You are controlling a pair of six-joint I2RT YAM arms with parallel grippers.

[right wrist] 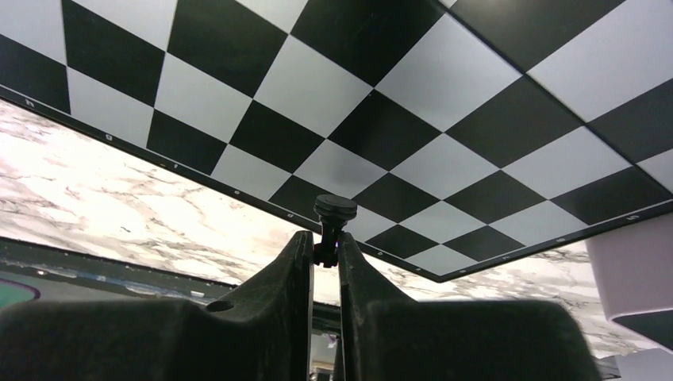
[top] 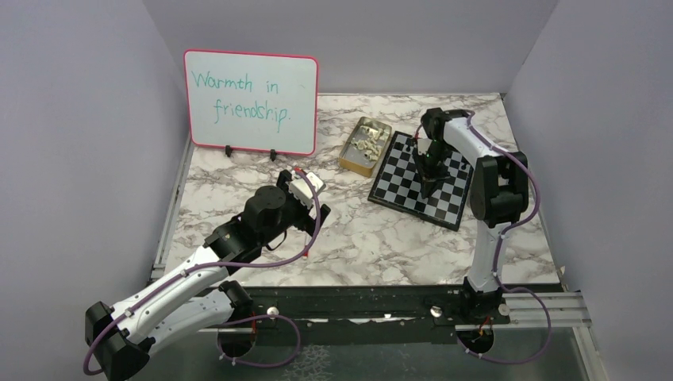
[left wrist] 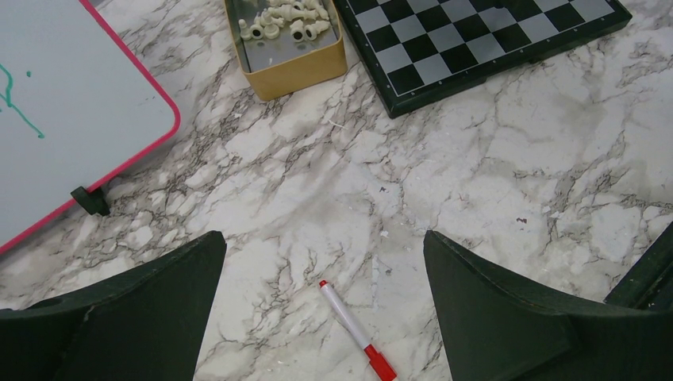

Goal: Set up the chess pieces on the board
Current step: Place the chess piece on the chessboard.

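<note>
Black chess piece [right wrist: 334, 209] clamped in my right tool [right wrist: 325, 250], at the edge squares of the board [right wrist: 444, 79]. My left tool [left wrist: 321, 238] stands wide apart above the marble tabletop [left wrist: 476, 159]; cream pieces [left wrist: 287, 17] lie in a tin [left wrist: 301, 71] beside the board.

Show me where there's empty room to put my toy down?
Biggest bare marble: between the board and the near rail. Another patch lies between the whiteboard, the box and the pen. Crowded: box beside board, with the right fingers holding a black piece over it.
</note>
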